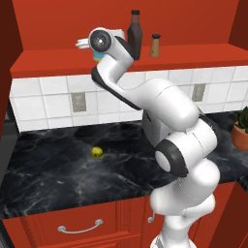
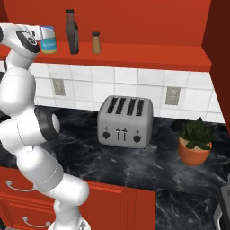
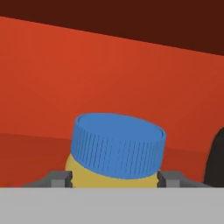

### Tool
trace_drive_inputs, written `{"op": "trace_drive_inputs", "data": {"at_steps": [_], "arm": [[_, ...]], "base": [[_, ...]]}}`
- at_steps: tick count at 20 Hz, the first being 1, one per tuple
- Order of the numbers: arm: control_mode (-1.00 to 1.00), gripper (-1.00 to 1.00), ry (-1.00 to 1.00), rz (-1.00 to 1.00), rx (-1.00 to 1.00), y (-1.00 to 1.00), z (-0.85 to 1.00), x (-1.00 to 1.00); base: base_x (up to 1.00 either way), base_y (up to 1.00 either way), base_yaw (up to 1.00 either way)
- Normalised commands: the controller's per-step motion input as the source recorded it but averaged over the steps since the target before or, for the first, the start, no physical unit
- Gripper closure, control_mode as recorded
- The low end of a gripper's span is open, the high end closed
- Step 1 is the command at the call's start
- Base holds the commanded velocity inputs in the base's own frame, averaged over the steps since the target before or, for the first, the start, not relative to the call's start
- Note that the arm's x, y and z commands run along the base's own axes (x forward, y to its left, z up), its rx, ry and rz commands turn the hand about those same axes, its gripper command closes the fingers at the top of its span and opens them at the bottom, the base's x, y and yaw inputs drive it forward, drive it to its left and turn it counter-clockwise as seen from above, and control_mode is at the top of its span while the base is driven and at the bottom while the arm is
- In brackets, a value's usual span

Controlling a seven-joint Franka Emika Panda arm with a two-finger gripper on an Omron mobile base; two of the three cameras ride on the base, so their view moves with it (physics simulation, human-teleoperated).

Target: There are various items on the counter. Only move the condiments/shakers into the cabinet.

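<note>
The blue-capped yellow jar (image 3: 114, 158) sits between the gripper (image 3: 114, 178) fingertips — grip or gap, cannot tell — on the cabinet (image 2: 134, 56) shelf

Count on inspection. On the cabinet shelf (image 2: 134, 53): one bottle (image 2: 72, 32), one shaker (image 2: 96, 43), one jar (image 2: 49, 40), three condiment containers in all. On the bench (image 1: 58, 164): one fruit (image 1: 97, 152), one toaster (image 2: 126, 122) with four slots, one potted plant (image 2: 195, 141). On the tiled wall: two outlets (image 2: 172, 95). Drawer handles (image 1: 80, 226) seen below the bench: three. Robot arms: one.
</note>
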Motion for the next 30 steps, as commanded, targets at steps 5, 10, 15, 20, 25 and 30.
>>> {"op": "trace_drive_inputs", "data": {"at_steps": [5, 10, 15, 20, 25, 30], "arm": [[-1.0, -1.0, 0.03, 0.0, 0.0, 0.0, -0.1, 0.01], [-1.0, -1.0, 0.0, 0.0, 0.0, 0.0, 0.0, 0.0], [-1.0, -1.0, 0.0, 0.0, 0.0, 0.0, 0.0, 0.0], [-1.0, -1.0, 0.0, 0.0, 0.0, 0.0, 0.0, -0.21], [-1.0, -1.0, -0.06, 0.0, -0.01, 0.01, 0.0, -0.73], [-1.0, -1.0, -0.13, 0.0, 0.0, -0.06, -0.11, -0.99]], "base": [[0.0, 0.0, 0.0], [0.0, 0.0, 0.0], [0.0, 0.0, 0.0], [0.0, 0.0, 0.0], [0.0, 0.0, 0.0], [0.0, 0.0, 0.0]]}}
